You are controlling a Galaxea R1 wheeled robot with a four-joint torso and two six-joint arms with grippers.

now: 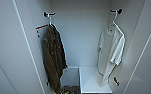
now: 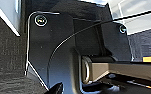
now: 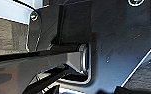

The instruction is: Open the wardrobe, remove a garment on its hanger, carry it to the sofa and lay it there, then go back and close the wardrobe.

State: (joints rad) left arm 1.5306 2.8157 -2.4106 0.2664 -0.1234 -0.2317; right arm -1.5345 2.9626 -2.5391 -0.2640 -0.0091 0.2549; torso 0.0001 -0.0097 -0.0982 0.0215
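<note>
Now the tall white wardrobe stands open in front of the robot, with both full-height doors swung aside to the left and right edges of the head view, so the plain white interior is free to reach into. Two black hooks are fixed high on the inner walls, one on each side, and each hook carries one piece of clothing, so the clothes hang flat along the walls and well apart from each other.

On the right hook hangs the thin white hanger, and on it the white short-sleeved shirt of light fabric. This is the garment that the task asks for. It hangs straight down along the right inner wall, its lower edge just above a white shelf-like block at the bottom of the wardrobe. Because the hanger rests on the hook only by its curved top, I judge that it must be lifted up and off, not pulled straight out.

On the left hook hangs the longer dark olive-brown jacket, with a small red-and-white tag near its shoulder. It is not the wanted piece.

The wrist views show dark robot parts, with a dark carpet-like floor beside them. I cannot tell whether the left tool or the right tool is spread or pressed together, and nothing seems to be taken yet: the shirt is on its hook, so the opening step looks done and the taking-out step is not yet done.
</note>
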